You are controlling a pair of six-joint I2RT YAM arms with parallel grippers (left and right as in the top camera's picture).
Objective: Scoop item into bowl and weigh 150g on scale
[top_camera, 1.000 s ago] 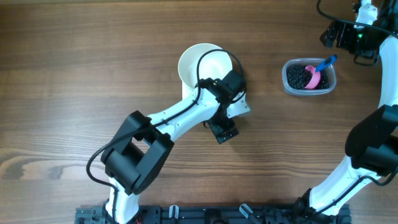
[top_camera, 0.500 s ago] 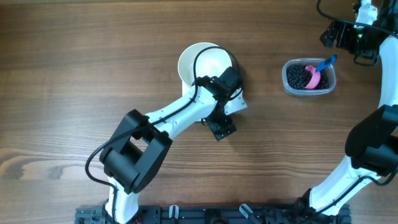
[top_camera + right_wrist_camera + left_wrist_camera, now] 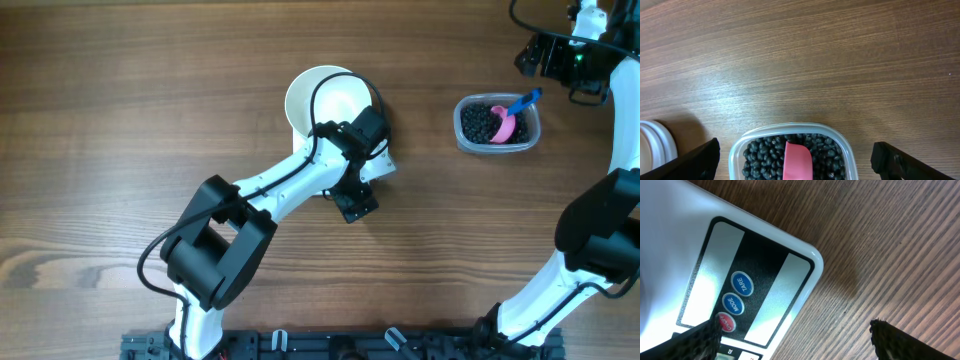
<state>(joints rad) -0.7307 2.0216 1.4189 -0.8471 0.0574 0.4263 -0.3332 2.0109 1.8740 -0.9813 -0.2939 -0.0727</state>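
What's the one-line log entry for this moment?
left fingers open at scale | right fingers open above beads | bowl looks empty | scoop in tub

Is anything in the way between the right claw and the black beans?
Nothing visible. The right gripper hangs with open jaws near the tub, which has no lid. Only the pink scoop lies on the beans.

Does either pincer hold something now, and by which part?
Nothing is held. The left pincer is open at the scale; the right pincer is open near the tub.
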